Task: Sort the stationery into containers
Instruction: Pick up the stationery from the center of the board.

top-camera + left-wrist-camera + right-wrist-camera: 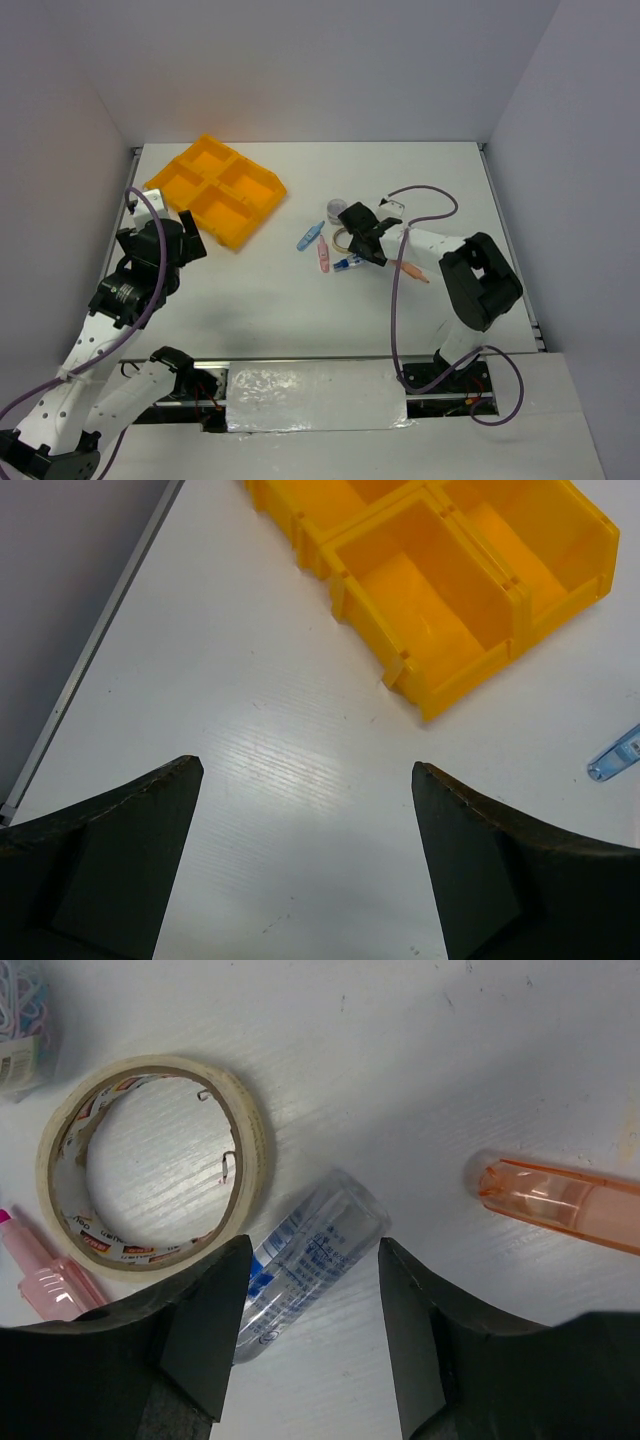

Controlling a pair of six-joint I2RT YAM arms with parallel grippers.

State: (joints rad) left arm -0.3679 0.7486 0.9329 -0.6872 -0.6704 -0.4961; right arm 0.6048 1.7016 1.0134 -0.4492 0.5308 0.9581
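1. Black fingers [200, 1330] of the right gripper [314, 1245] straddle the blue-and-white tube [330, 1230], which lies flat on the table [400, 1060] just beside the tape ring [252, 1145]. They are half closed, and I cannot tell whether they pinch it.
2. The pink piece [50, 1280] lies just left of the ring and the orange piece [560, 1200] to its right.
3. The yellow tray [215, 185] sits well apart, left of the ring.
4. Left of the ring, by the tray, the left gripper [307, 768] hangs with jaws wide apart, holding nothing.

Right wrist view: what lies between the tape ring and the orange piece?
The blue-and-white tube lies between the tape ring and the orange piece, its near end between the right tool's fingers. The right wrist view shows this.
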